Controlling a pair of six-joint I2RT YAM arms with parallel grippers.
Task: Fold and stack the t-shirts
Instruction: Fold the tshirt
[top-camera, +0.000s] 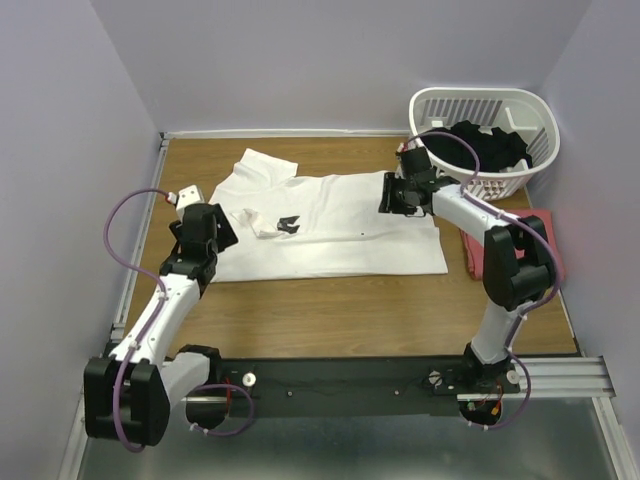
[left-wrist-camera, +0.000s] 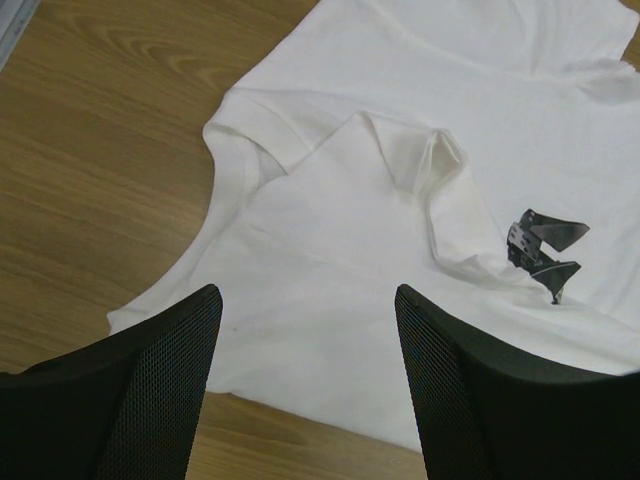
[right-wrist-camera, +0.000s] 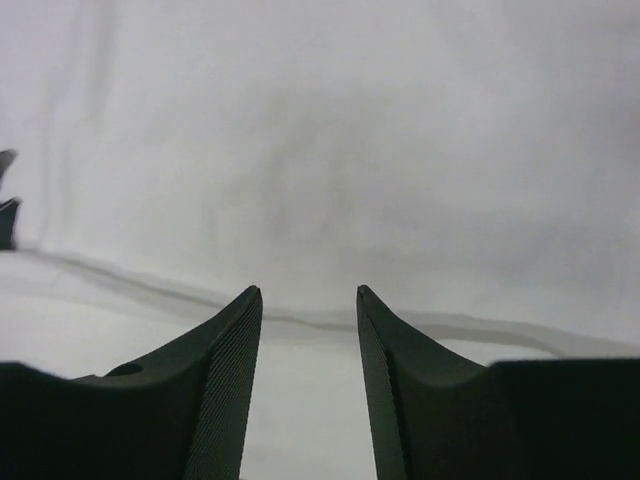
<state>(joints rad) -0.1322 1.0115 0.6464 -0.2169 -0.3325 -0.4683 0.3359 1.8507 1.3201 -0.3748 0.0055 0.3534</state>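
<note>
Wooden table (top-camera: 300, 320), lilac walls. White t-shirt (top-camera: 340, 230) lies spread mid-table, part folded. Salmon-red t-shirt (top-camera: 472, 256) lies at its right, by the basket (top-camera: 530, 110). Left gripper (left-wrist-camera: 308, 300) hovers over the left sleeve, jaws wide. Right gripper (right-wrist-camera: 309, 295) is low over the white cloth, jaws apart, nothing between them.

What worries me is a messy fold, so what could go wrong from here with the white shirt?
1. The right gripper has its jaws open low over the white t-shirt with no cloth between them; closing might pinch only the top layer, or nothing.
2. The left gripper hangs open above the folded-in sleeve; a grab there could bunch it.
3. The right arm reaches over the salmon-red t-shirt and might drag it.
</note>
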